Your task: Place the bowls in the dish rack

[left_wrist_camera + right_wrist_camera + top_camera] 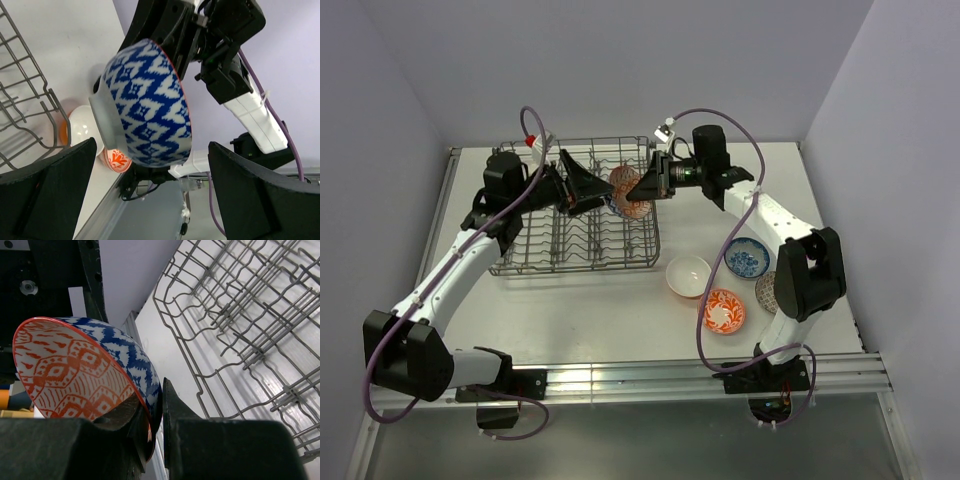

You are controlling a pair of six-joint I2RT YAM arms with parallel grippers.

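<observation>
Over the right-hand end of the dish rack (535, 250), a bowl (150, 105) with a blue-and-white outside and a red-orange patterned inside hangs on edge in the air. The step in hand looks like either a pass to the other arm or a lowering into the rack, and I cannot tell which. Either way, the bowl should stay upright on its rim, line up with a gap between two rows of tines (240, 315), and come down slowly so the ceramic does not knock the wire. In a handover, the receiving fingers should close across the bowl's wall before the holding pair lets go. The right gripper (150, 412) is pressed nearly together, pinching the bowl's rim with one finger inside and one outside. The left gripper (582, 185) stands spread wide and holds nothing; it faces the bowl's outside from the left, apparently not touching. Four more bowls (724, 311) sit on the table (570, 320), right of the rack.
</observation>
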